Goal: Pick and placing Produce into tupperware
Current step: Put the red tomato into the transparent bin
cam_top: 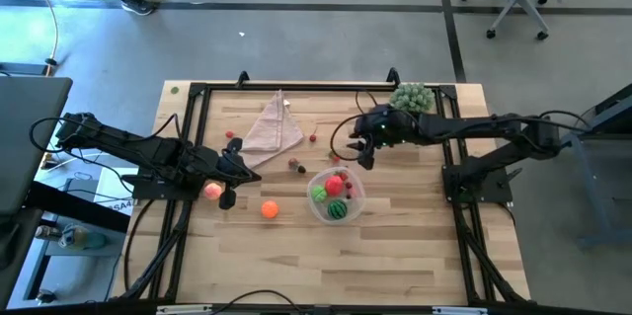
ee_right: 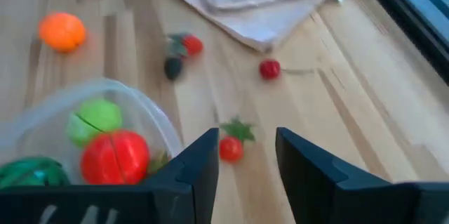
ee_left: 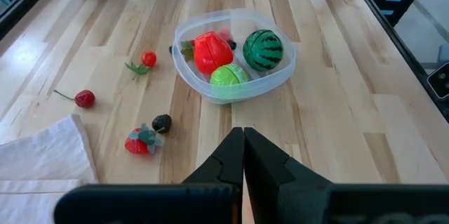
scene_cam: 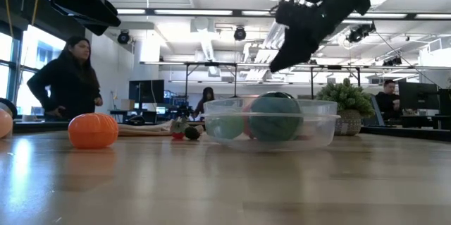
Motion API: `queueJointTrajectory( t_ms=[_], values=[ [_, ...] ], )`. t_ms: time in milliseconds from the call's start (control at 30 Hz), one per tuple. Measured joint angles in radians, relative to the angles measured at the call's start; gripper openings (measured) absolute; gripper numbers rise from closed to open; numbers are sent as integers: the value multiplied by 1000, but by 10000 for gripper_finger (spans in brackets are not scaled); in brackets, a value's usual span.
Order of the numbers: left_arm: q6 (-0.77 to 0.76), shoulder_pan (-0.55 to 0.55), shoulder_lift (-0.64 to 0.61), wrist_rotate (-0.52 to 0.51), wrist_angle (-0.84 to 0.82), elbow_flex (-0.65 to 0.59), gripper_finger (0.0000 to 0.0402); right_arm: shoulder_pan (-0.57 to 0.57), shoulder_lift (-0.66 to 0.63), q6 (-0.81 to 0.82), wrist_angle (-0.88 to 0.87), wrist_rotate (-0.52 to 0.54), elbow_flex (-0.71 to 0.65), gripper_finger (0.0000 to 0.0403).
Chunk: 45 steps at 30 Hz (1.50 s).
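Observation:
The clear tupperware (cam_top: pixel 359 195) sits right of the table's centre and holds a green apple (ee_left: pixel 229 78), a red apple (ee_left: pixel 212 51) and a striped melon (ee_left: pixel 263 50). An orange (cam_top: pixel 270 209) and a pink peach (cam_top: pixel 212 191) rest on the table to its left. Small berries (ee_left: pixel 85 98) lie scattered between the tub and the folded pink cloth (cam_top: pixel 273 127). My left gripper (ee_left: pixel 243 150) is shut, raised beside the peach. My right gripper (ee_right: pixel 245 137) is open and hangs above a small red berry with green leaves (ee_right: pixel 230 147), just beyond the tub's far side.
A bushy pale-green plant (cam_top: pixel 413 97) stands at the far right of the table, beside the right arm. A dark frame (cam_top: pixel 296 86) rims the table. Bare wood lies near of the tub and orange. People stand and sit in the room beyond (scene_cam: pixel 69 77).

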Motion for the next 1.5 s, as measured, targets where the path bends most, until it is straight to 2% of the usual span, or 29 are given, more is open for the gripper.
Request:
queueJointTrajectory(
  t_ms=[133, 300, 467, 633, 933, 1300, 1500],
  values=[
    [0, 0, 0, 0, 0, 0, 1, -60, 3, 3, 89, -64, -134, 135],
    [0, 0, 0, 0, 0, 0, 1, -106, 5, -19, 355, -68, -294, 135],
    [0, 0, 0, 0, 0, 0, 1, -102, 69, 5, 468, -77, -364, 135],
    [0, 0, 0, 0, 1, 0, 1, -57, 175, -2, 579, -86, -345, 135],
    [0, 0, 0, 0, 0, 0, 1, -23, 362, -56, 578, -84, -229, 135],
    [0, 0, 0, 0, 0, 0, 1, 49, 375, -4, 608, -76, -220, 135],
    [0, 0, 0, 0, 0, 0, 1, 112, 375, 34, 615, -7, -220, 135]
  ],
)
